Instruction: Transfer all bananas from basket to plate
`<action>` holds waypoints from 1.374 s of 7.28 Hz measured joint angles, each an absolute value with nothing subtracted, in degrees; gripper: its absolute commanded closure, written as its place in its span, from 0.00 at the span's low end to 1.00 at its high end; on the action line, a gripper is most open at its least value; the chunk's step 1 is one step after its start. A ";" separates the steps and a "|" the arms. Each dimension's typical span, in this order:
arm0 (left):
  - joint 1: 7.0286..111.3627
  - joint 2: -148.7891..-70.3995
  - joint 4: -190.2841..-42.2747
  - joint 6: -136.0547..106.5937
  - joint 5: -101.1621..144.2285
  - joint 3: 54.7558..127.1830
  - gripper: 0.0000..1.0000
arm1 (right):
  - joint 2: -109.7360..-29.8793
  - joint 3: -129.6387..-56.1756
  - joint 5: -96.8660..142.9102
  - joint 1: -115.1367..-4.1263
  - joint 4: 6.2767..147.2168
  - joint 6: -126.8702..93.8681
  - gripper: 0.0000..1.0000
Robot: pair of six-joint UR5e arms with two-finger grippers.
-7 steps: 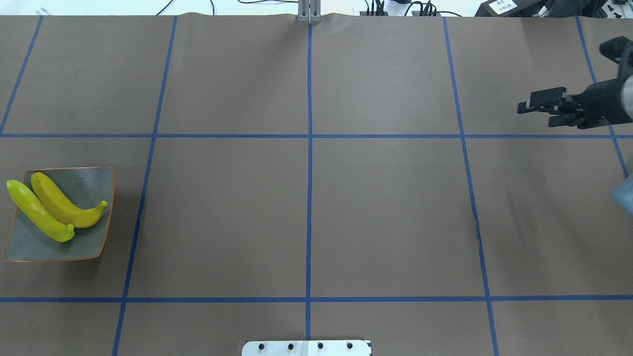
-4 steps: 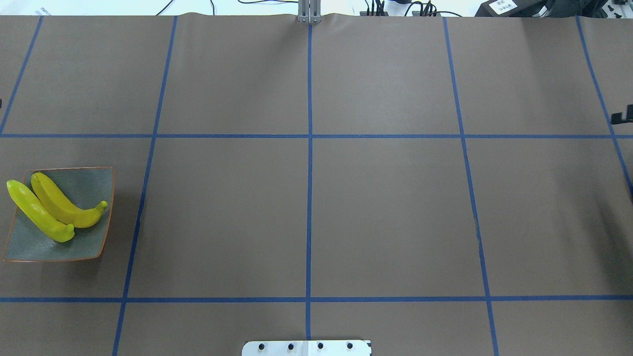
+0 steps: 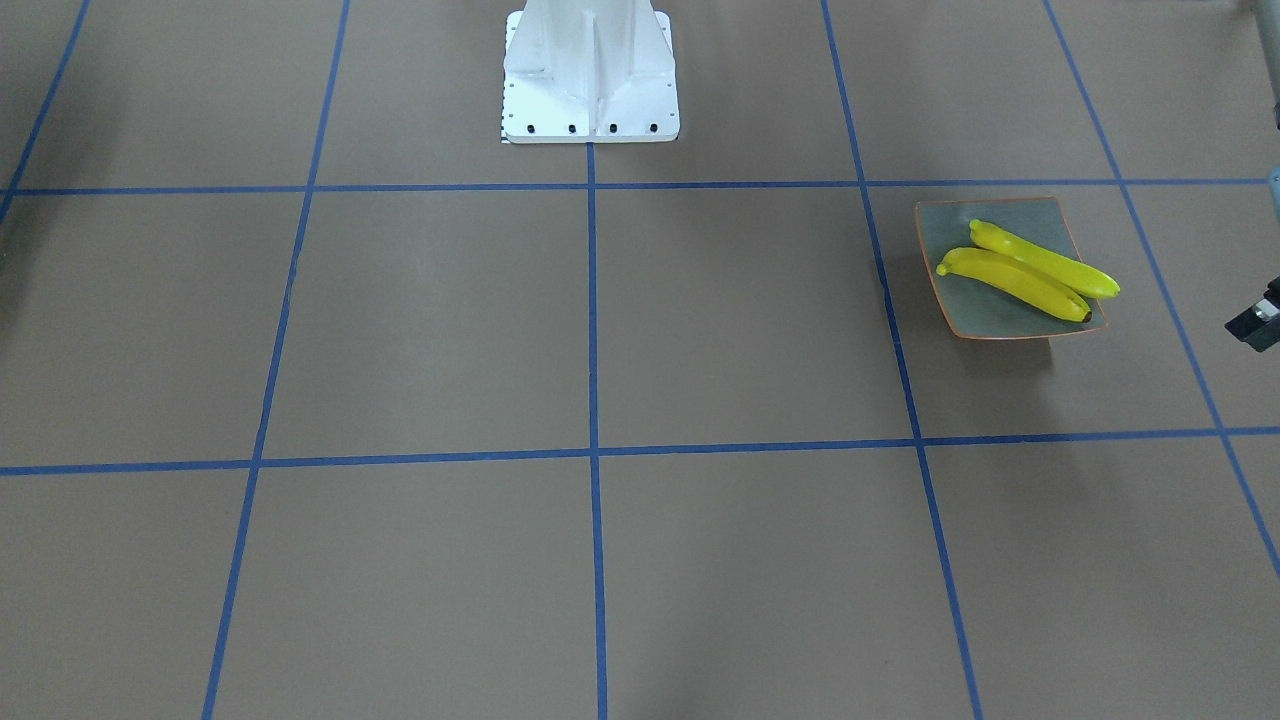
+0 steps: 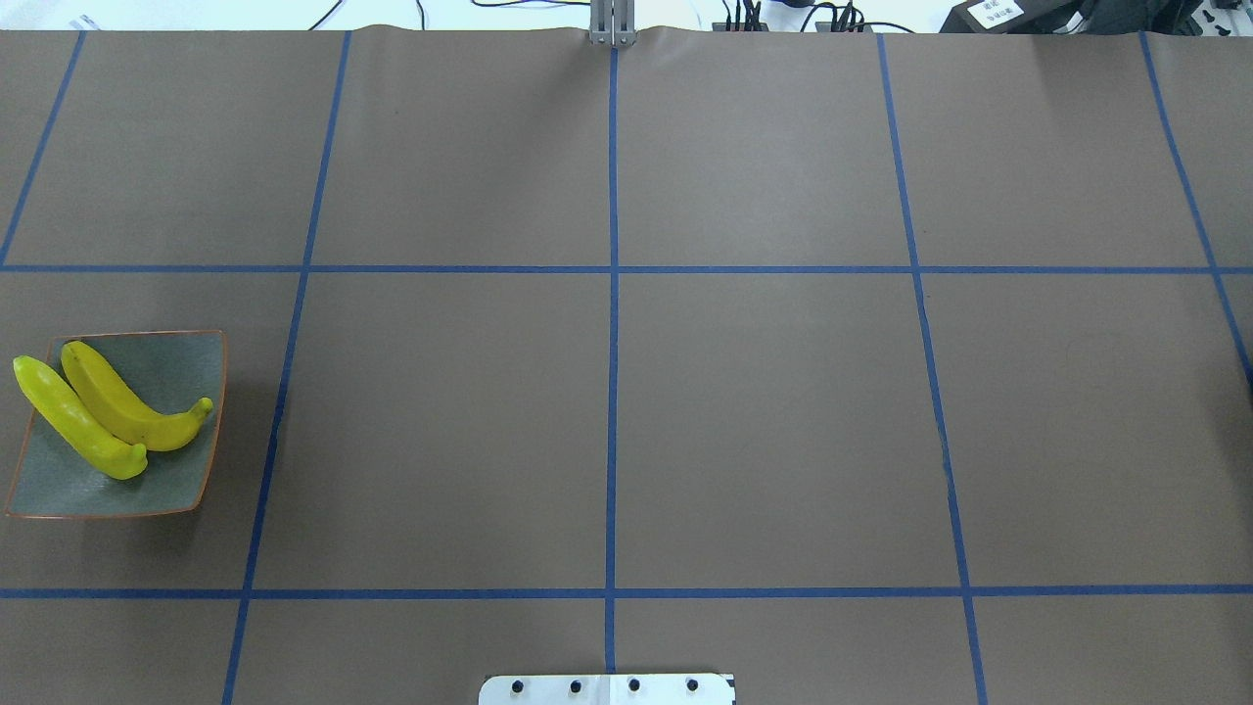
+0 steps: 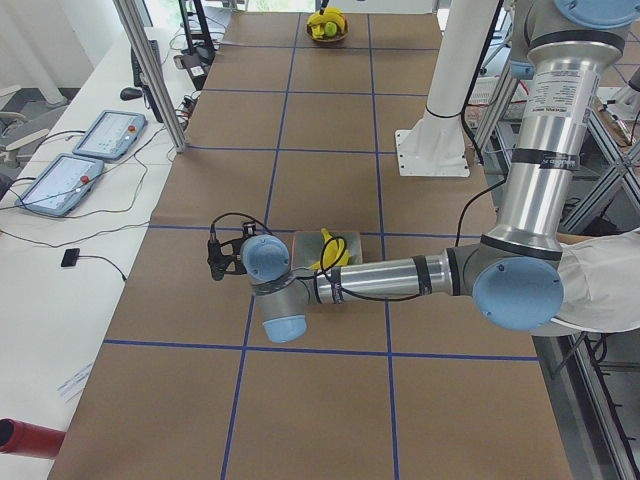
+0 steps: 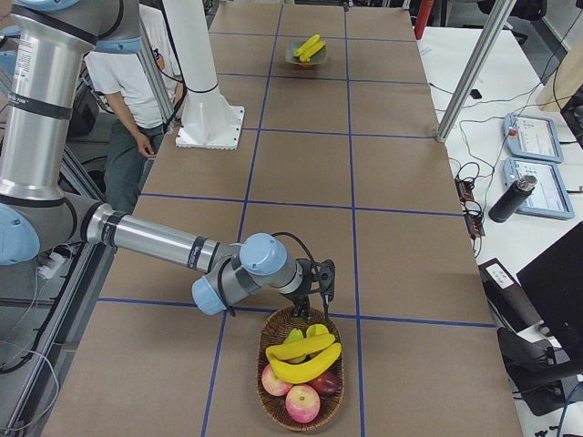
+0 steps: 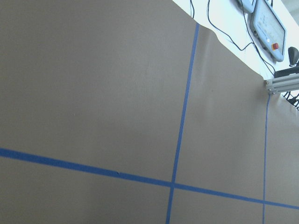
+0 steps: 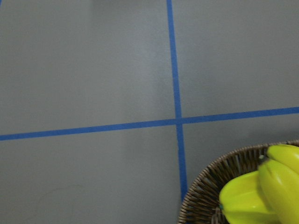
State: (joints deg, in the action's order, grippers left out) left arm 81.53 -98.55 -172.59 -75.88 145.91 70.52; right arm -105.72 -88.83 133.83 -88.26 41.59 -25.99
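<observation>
Plainly, two bananas [image 6: 305,357] lie in the wicker basket [image 6: 266,346] at the table's right end, atop apples [image 6: 301,401], long axes across the table — the right gripper [image 6: 324,284] hangs over the rim, far nearer than the left gripper [image 5: 218,260]; both are open. Two other bananas [image 4: 108,411] rest on the plate [image 4: 186,357], far left. No legible writing.

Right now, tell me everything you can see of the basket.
The basket is oval, shallow and made of brown woven wicker. It sits flat at the end of the table on the robot's right. It is full: yellow bananas lie on top of red apples. The right hand hangs over its far rim; I can't tell whether they touch.
</observation>
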 measured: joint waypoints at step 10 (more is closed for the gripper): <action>83.05 -93.49 -162.89 -49.32 136.83 73.11 0.00 | -103.42 -77.02 133.11 -90.53 43.04 -8.83 0.67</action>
